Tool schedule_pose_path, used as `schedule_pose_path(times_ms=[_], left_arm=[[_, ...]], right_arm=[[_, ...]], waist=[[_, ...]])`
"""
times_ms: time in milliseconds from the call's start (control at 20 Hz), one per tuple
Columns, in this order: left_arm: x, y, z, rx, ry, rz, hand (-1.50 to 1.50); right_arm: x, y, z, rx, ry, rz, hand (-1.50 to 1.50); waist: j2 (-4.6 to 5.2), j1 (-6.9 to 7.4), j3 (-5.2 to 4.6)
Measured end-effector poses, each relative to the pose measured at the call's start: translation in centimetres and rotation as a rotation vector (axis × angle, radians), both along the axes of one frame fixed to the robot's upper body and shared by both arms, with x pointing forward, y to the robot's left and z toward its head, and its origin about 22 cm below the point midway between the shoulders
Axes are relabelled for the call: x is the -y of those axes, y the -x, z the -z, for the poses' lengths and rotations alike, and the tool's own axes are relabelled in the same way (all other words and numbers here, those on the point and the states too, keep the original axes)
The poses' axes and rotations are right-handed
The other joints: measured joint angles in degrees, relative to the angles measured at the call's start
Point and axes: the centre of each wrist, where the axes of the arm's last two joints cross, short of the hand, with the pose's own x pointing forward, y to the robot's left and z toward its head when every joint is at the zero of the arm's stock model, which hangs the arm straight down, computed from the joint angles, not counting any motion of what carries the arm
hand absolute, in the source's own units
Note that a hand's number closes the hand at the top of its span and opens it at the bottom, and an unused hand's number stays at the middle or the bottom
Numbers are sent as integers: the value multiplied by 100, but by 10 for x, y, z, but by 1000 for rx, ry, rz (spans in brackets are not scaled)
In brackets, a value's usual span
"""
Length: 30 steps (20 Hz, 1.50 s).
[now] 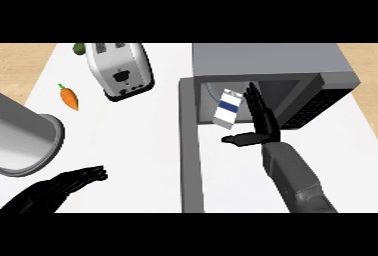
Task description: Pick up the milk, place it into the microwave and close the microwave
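And here's the microwave (273, 60) at the far right of the white counter (133, 150), its door (190, 150) swung wide open and running toward the near edge. The milk (227, 106), a white carton with a blue band, sits in the mouth of the cavity, leaning a little. The right hand (262, 122) is in there too, just to the right of the carton, with its fingers straight and pointing far and its thumb (238, 140) stuck out to the left, nearer than the carton. Nothing is gripped, and I can't tell whether the fingers touch the milk.

Over at the near left, the left hand (63, 185) lies low with its fingers loosely bent, holding nothing. Beyond it are a big grey pot (26, 135), a carrot (68, 96), a toaster (118, 67) and a small green item (78, 48) at the far edge.
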Motion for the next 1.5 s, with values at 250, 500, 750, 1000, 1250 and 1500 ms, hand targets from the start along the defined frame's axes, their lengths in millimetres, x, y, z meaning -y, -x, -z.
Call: schedule_pose_path(times_ms=[250, 500, 750, 1000, 1250, 1500], left_arm=[[18, -18, 4, 5, -23, 16, 150], [35, -32, 7, 3, -83, 29, 150], [59, -50, 13, 25, -143, 86, 150], [90, -66, 27, 48, -181, 130, 150], [128, -72, 43, 90, -191, 157, 150], [173, -61, 63, 105, -191, 212, 150]], right_arm=[[29, 42, 34, -43, 40, 35, -150], [51, 82, 54, -51, 56, 82, -150], [86, 126, 63, -42, 52, 130, -150], [124, 173, 57, -24, 62, 164, -150], [151, 210, 34, 7, 51, 176, -150], [158, 234, 2, 70, 36, 151, -150]], waist=[[-14, -107, -6], [-29, -198, -14], [-11, -240, -21], [19, -236, -22], [45, -168, -18], [57, -140, -13]])
